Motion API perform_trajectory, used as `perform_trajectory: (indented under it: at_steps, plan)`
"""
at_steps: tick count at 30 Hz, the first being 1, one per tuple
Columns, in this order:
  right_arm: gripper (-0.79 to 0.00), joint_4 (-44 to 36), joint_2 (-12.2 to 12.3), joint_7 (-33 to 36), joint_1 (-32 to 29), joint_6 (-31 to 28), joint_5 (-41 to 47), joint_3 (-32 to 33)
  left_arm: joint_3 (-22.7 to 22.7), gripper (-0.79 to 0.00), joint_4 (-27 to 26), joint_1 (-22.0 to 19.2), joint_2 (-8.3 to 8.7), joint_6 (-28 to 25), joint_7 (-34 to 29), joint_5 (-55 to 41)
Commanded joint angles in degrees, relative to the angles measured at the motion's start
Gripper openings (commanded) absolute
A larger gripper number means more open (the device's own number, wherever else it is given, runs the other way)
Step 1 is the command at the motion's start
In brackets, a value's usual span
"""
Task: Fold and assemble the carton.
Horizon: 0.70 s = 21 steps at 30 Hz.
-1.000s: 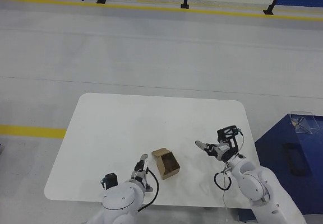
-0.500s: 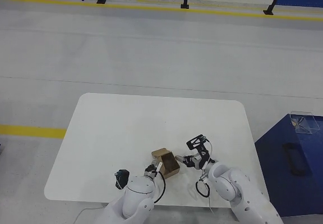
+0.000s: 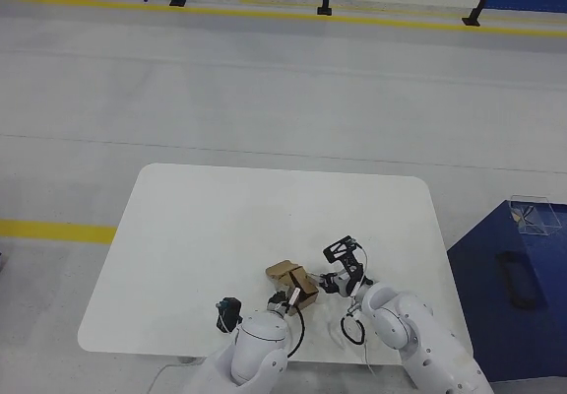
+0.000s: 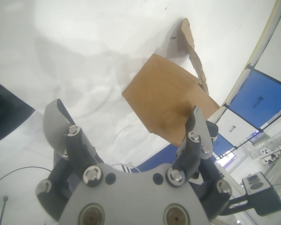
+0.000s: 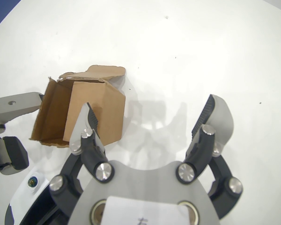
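Note:
A small brown carton (image 3: 291,282) stands near the table's front edge, its top open and its flap edges ragged. In the right wrist view the carton (image 5: 96,108) shows its hollow inside and one flap leaning out on the far side. My right gripper (image 5: 149,101) is open, and one finger (image 5: 90,115) rests against the carton's outer wall. My left gripper (image 4: 126,106) is open too, with one fingertip (image 4: 195,120) against the carton (image 4: 164,94) on the opposite side. From above, the left gripper (image 3: 285,298) and right gripper (image 3: 325,284) flank the carton.
The white table (image 3: 215,227) is bare behind and left of the carton. A blue cabinet (image 3: 530,286) stands off the table's right edge with a clear plastic box (image 3: 533,212) on it. A loose cable (image 3: 347,330) hangs by the right arm.
The right gripper has swung left from the table's right side up to the carton. The left gripper has moved right and forward until it meets the carton's other side.

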Motion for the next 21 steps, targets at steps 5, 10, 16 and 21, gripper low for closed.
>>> perform_trajectory:
  at_steps: [5,10,16,21]
  plan:
    - [0.000,0.33,-0.10,-0.33,0.42,-0.68,0.21,0.82,0.05,0.000,3.83,-1.66,-2.05,0.00,0.00,0.43]
    - [0.000,0.44,-0.20,-1.66,0.84,-1.11,0.84,1.86,-0.57,0.000,5.87,-2.28,-3.78,0.00,0.00,-0.47]
    - [0.000,-0.18,0.02,-3.07,0.29,-3.41,5.44,5.30,-2.20,0.000,6.21,-2.92,-5.71,-0.03,0.02,-2.21]
    - [0.000,-0.28,0.22,-4.99,-0.20,-3.19,10.19,9.36,-2.44,0.000,5.02,-2.28,-6.80,-0.68,0.68,-0.74]
